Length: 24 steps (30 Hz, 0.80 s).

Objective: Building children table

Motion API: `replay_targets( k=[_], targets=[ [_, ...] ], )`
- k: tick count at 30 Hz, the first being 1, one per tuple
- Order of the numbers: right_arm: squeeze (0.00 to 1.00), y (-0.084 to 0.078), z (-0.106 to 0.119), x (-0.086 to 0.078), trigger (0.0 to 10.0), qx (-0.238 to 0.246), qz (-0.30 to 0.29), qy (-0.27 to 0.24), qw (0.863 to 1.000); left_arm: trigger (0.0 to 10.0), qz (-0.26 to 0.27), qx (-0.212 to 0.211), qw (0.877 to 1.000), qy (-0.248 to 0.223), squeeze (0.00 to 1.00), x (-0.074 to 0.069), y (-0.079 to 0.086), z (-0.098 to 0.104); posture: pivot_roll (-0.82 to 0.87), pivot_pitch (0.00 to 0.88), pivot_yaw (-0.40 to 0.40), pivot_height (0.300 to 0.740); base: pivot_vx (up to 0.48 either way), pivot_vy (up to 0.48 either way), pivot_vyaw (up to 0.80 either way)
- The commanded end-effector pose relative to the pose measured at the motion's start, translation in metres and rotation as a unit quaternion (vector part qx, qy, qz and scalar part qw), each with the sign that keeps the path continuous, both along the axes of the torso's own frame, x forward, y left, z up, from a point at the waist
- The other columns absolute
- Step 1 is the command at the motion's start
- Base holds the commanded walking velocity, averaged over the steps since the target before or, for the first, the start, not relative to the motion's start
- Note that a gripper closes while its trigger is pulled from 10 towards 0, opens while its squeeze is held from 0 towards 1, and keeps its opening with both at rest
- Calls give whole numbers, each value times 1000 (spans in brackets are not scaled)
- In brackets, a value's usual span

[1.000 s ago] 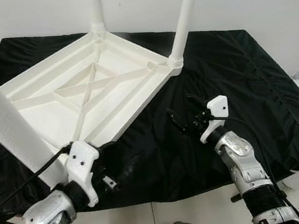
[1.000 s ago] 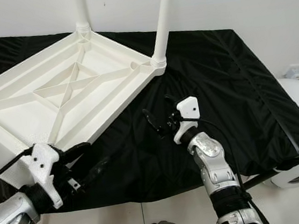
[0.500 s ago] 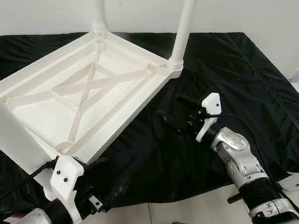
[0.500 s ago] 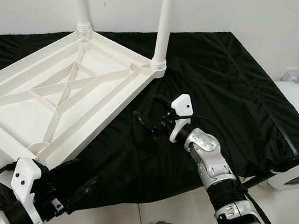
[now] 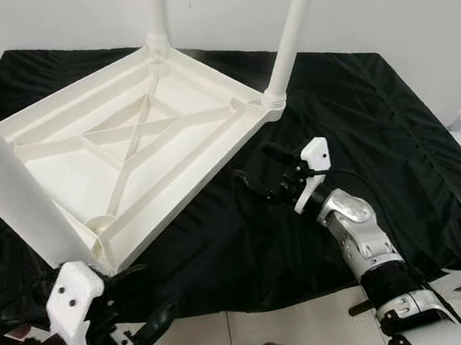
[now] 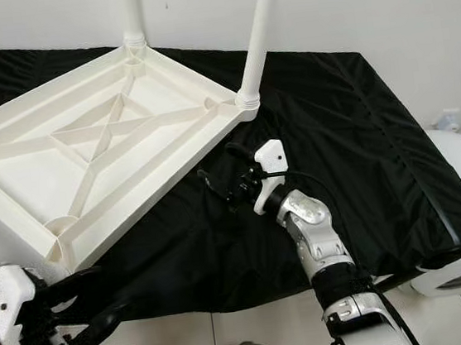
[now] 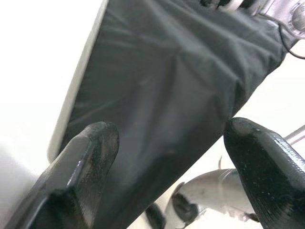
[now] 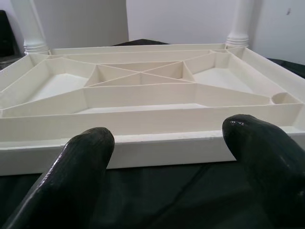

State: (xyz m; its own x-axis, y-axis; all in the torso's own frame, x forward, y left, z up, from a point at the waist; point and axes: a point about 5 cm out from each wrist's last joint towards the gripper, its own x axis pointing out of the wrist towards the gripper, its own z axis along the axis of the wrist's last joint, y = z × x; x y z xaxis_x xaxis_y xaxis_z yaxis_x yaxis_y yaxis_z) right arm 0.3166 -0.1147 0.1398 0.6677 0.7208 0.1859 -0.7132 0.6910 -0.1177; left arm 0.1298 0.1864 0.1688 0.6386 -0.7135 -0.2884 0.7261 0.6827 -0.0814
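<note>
Black two-finger right gripper: fingers spread, empty, hovering just above the black cloth, aimed at the near long edge of the table top, close but apart from it. In the right wrist view, white rim level between the fingertips.

Left gripper: fingers apart, empty, low at the front edge of the work surface, just beside the near corner of the table top; black cloth and pale floor between its fingers in the left wrist view.

White plastic table top: upside down on the black cloth, underside up, ribbed with a crossed brace and a raised rim. Legs fitted: far corner leg, right corner leg, near left leg. Near corner socket filled, a leg in it.

Handling, judged: moulded plastic, light, stiff, smooth and somewhat slippery; liable to slide on the cloth when pushed. Best hold: rim wall or a rib, pinched across its thickness, or a leg close to its socket. Top-heavy with legs upright; tipping possible if lifted by one edge.
</note>
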Motion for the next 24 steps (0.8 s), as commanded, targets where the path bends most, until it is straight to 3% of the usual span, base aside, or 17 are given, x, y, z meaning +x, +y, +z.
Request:
replay_targets(
  k=[1, 15, 22, 24],
  targets=[
    [0, 0, 0, 1, 10000, -5, 4, -2, 1000, 10000, -135, -26, 990, 14, 0, -13, -7, 5, 200, 91, -152, 740, 0, 0, 0],
    [0, 20, -4, 9, 10000, -6, 40, -2, 999, 10000, -118, 30, 989, 84, 0, -39, 18, 3, 272, 117, -145, 740, 0, 0, 0],
    [0, 27, -3, 11, 10000, -4, 51, -4, 999, 10000, -93, 105, 983, 121, 0, -45, 44, -7, 293, 124, -143, 740, 0, 0, 0],
    [0, 29, -4, 12, 10000, -2, 53, -5, 999, 10000, -79, 181, 971, 139, 0, -46, 64, -15, 305, 120, -147, 740, 0, 0, 0]
  ],
)
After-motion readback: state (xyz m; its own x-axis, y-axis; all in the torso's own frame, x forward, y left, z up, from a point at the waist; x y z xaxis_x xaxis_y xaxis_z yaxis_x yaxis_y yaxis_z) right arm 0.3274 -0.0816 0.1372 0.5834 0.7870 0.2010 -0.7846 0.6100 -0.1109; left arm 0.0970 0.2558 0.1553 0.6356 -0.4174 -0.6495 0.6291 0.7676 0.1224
